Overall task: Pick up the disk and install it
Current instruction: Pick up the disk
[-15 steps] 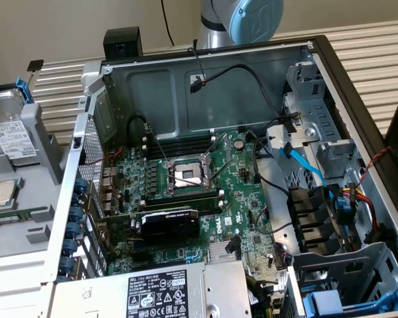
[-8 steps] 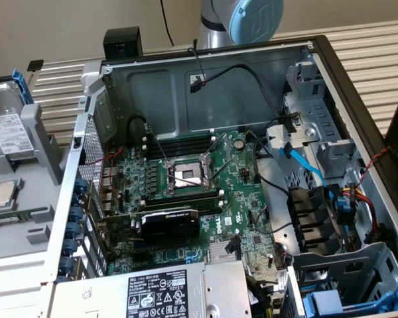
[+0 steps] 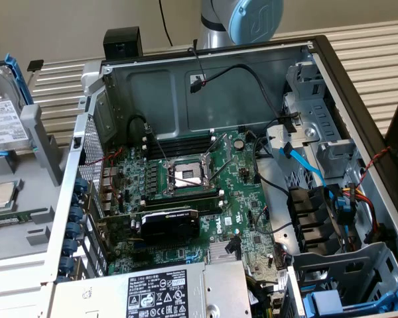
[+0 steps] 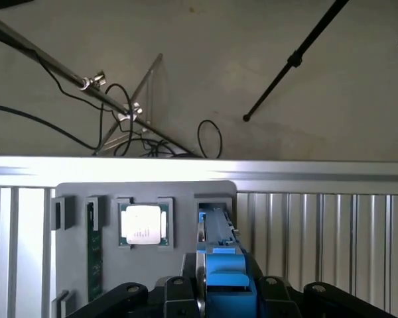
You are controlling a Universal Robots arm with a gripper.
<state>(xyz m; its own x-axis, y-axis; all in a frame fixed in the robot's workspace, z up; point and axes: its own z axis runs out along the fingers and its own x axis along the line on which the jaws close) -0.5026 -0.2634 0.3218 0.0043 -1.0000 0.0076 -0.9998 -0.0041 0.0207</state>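
Note:
The disk (image 3: 5, 112) is a silver-grey drive with a white label in a blue carrier frame. It stands tilted upright in a slot of the grey fixture (image 3: 33, 199) at the exterior view's left. In the wrist view I look down its thin edge: the disk (image 4: 215, 228) sits in its slot and the blue carrier end (image 4: 224, 275) is very close. My gripper (image 4: 225, 298) shows as black parts on both sides of that blue end. The arm's blue-capped joint (image 3: 252, 18) is behind the case.
The open computer case (image 3: 331, 79) holds a motherboard (image 3: 186, 179), cables and drive bays (image 3: 318, 218). A grey power-supply box (image 3: 166, 291) lies at the front. The fixture also carries a square CPU chip (image 4: 144, 224) and a memory stick (image 4: 93, 248).

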